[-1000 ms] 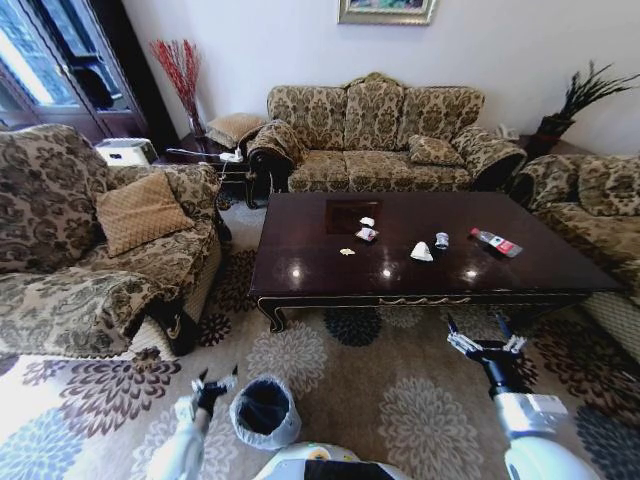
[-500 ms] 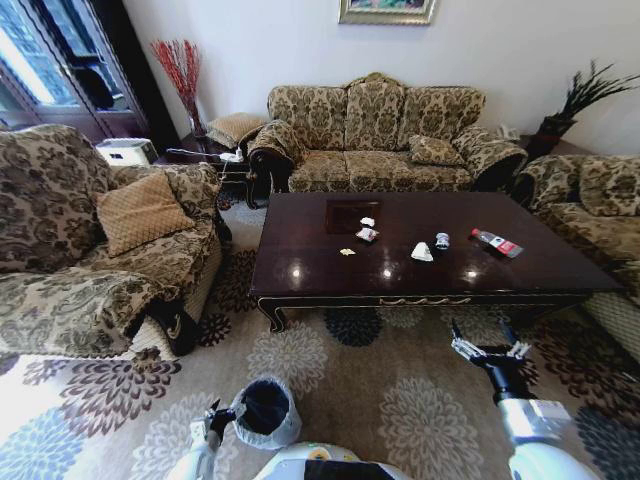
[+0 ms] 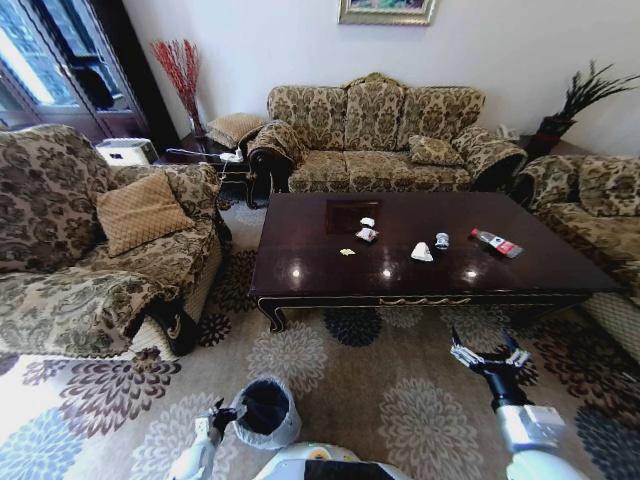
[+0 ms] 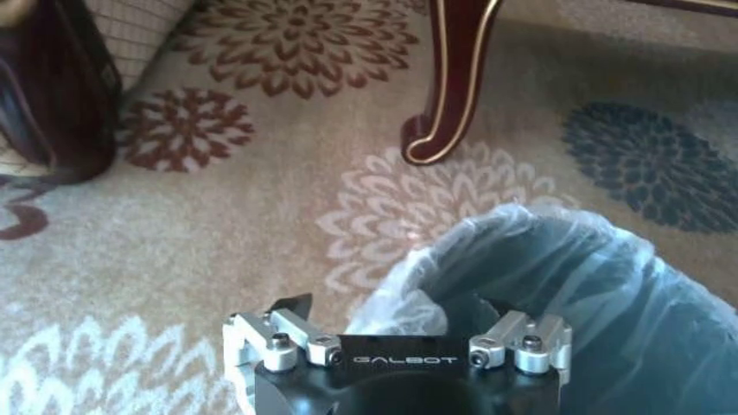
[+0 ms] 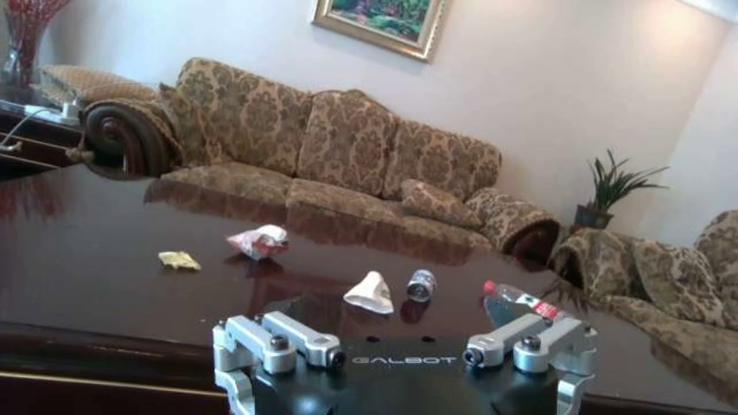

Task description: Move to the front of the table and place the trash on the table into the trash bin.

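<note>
The dark brown table point(image 3: 310, 250) stands ahead on the carpet. The trash lies on its top: a clear bottle point(image 3: 496, 242) with a red label, a small can point(image 3: 441, 240), crumpled white paper point(image 3: 422, 252), a red-white wrapper point(image 3: 367, 234) and a yellowish scrap point(image 3: 346, 252). The black trash bin point(image 3: 265, 410) with its white bag stands on the floor near my base. My left gripper point(image 3: 222, 415) is open at the bin's left rim, and the bag point(image 4: 554, 285) lies right before it. My right gripper point(image 3: 488, 350) hangs open in front of the table's near edge, holding nothing.
Patterned sofas point(image 3: 375, 135) enclose the table at the back, left and right. A curved table leg point(image 4: 450, 86) stands on the floral carpet beyond the bin. A side table point(image 3: 205, 152) with a red plant sits at the back left corner.
My left gripper has dropped lower and closer to the bin's rim. The right gripper has sunk slightly. The trash on the table has not moved.
</note>
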